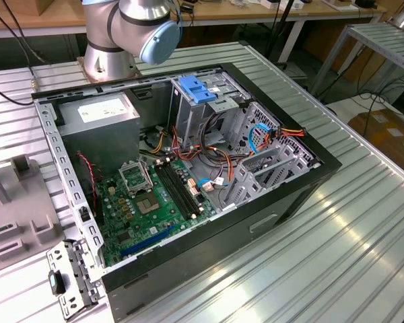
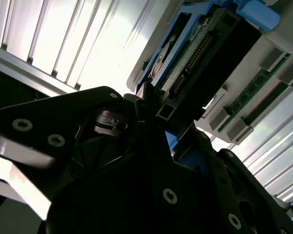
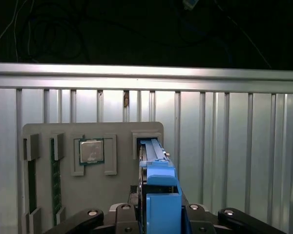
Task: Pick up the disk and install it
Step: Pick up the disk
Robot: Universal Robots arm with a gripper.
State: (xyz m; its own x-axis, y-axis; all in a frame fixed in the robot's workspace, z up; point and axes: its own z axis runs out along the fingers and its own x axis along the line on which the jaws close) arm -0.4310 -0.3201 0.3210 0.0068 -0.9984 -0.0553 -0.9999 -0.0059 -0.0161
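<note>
The pincer [image 3: 158,217] straddles the near end of the disk [image 3: 154,155] in the first wrist view; whether it clamps it I cannot tell. The disk stands on edge in a slot of the grey holder [image 3: 44,134], long axis running straight away from the pincer. Beside it the holder carries a processor chip [image 3: 91,151] and memory sticks [image 3: 54,180], on the ribbed tabletop [image 3: 234,146].

Exterior view: even room light, soft shadows inside the computer case [image 1: 256,225], mild sheen on the ribbed table [image 1: 363,256]. Second wrist view: gripper [image 2: 158,122] backlit, near black; table slats beyond it blown out white. First wrist view: table ahead of gripper bright, background past it black.
</note>
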